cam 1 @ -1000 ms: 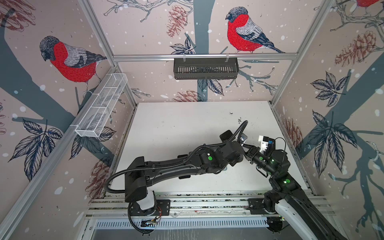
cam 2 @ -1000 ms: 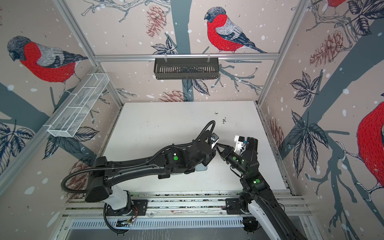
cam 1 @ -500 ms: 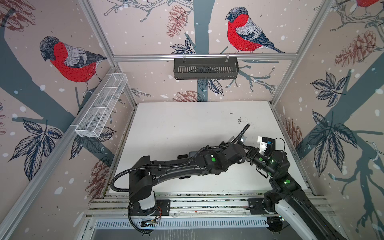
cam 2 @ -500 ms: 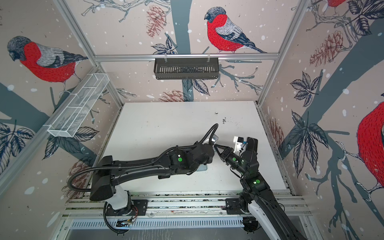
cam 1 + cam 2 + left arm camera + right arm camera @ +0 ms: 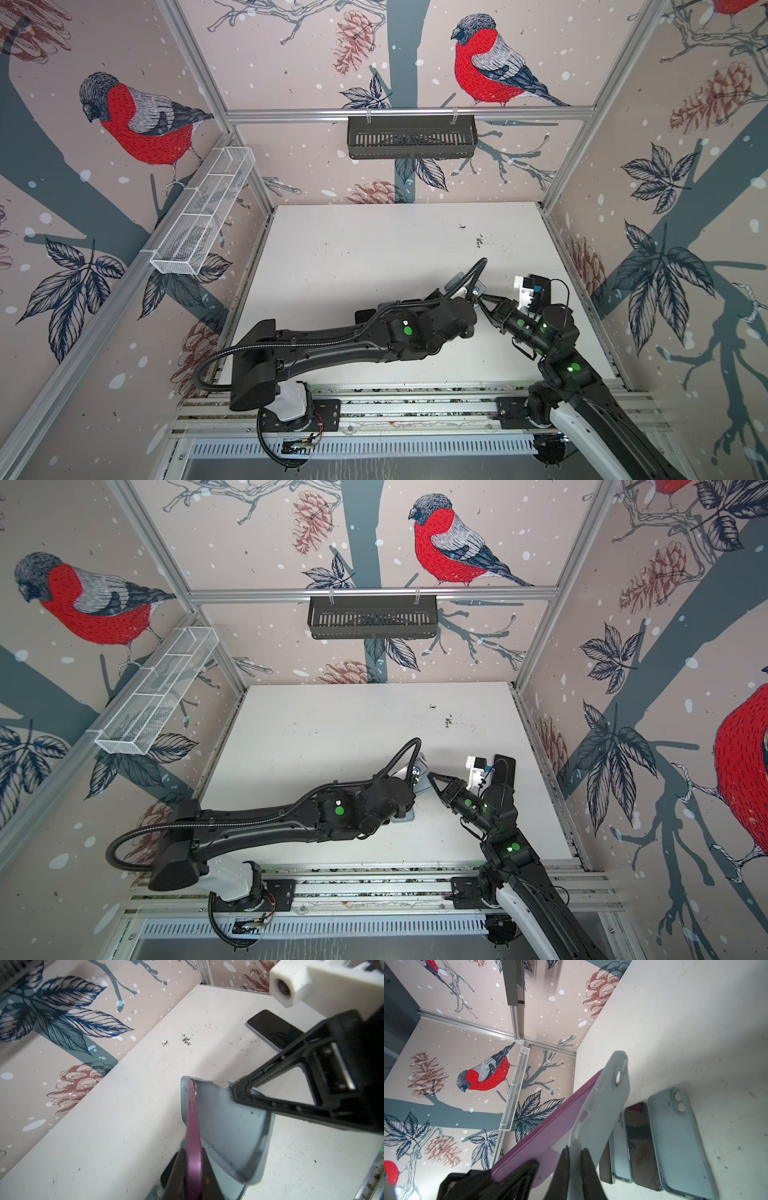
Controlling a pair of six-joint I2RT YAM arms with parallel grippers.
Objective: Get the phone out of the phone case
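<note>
Grip detail: phone and case are held off the white desk (image 5: pixel 353 257), where the two arms meet tip to tip right of the desk's middle in both top views. Left gripper (image 5: pixel 194 1174): jaws closed on the purple flat-sided phone (image 5: pixel 193 1122), with one black finger on each broad face at the end nearest the left wrist camera. Right gripper (image 5: pixel 575 1159): jaws drawn almost together, with its fingers (image 5: pixel 564 1167) pinching a thin wall of the pale blue-grey flexible phone case (image 5: pixel 602 1109). In the left wrist view this grip sits on the case rim at a corner. The phone is partly out. The back of the case is bent away from the phone's purple back, leaving a wedge-shaped gap. The two meet where the phone's side with its two buttons lies against the case's side wall. Neither the phone nor the case touches the desk. Flat on the desk below, in the right wrist view, are a light blue case with round camera holes (image 5: pixel 679 1136) and a dark-screened phone (image 5: pixel 641 1142) just beside it, with more flat items alongside. The left wrist view shows a separate black-screened handset (image 5: pixel 272 1028) lying flat, well apart from the held pair.
</note>
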